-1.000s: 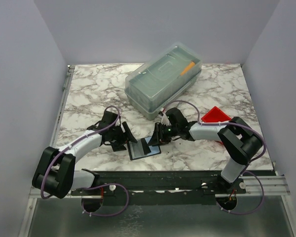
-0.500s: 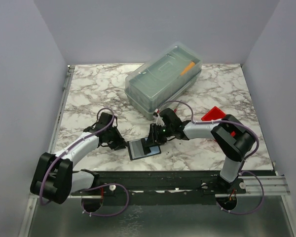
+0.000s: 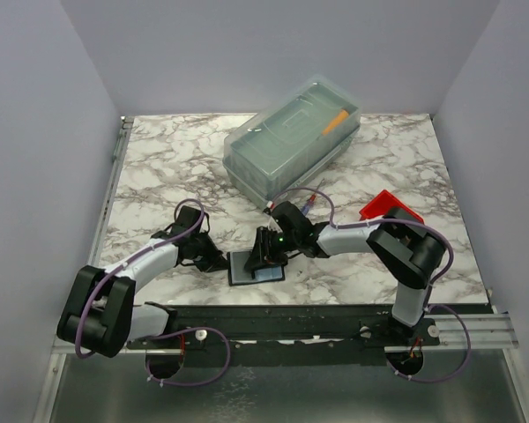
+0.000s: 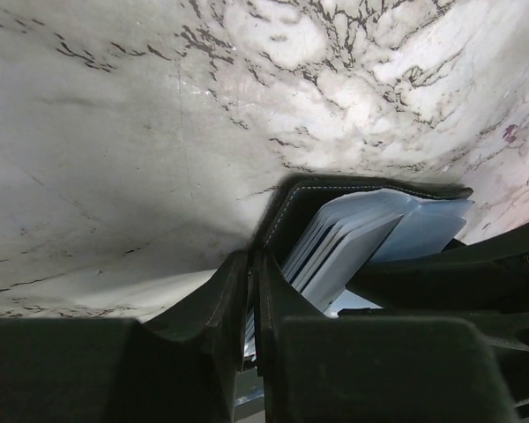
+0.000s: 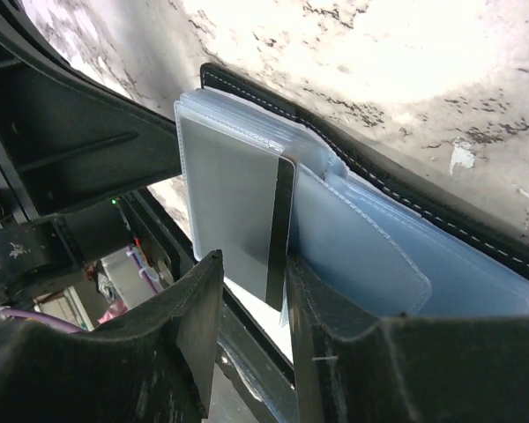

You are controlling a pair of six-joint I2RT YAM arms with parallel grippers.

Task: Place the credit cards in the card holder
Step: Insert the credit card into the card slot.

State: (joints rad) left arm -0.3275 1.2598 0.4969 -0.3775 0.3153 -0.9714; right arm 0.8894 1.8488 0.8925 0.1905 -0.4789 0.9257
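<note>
The black card holder (image 3: 244, 263) lies open near the table's front edge, its clear sleeves (image 4: 353, 233) fanned out. My left gripper (image 3: 220, 262) is at its left side. In the left wrist view, that gripper (image 4: 251, 264) is shut on the thin edge of the holder's stitched cover (image 4: 335, 188). My right gripper (image 3: 263, 255) reaches in from the right. Its jaws (image 5: 254, 264) stand part way apart, around the near end of a grey credit card (image 5: 234, 185) with a dark stripe. The card's far end lies against the sleeves (image 5: 353, 256). No other cards show.
A large clear lidded box (image 3: 293, 141) stands at the back centre with an orange item inside. A red bin (image 3: 386, 205) sits to the right behind my right arm. A pen (image 3: 310, 202) lies just in front of the box. The table's front edge runs right below the holder.
My left gripper has closed from wide open onto the holder's left edge. My right arm has moved left and down, further over the open holder.
</note>
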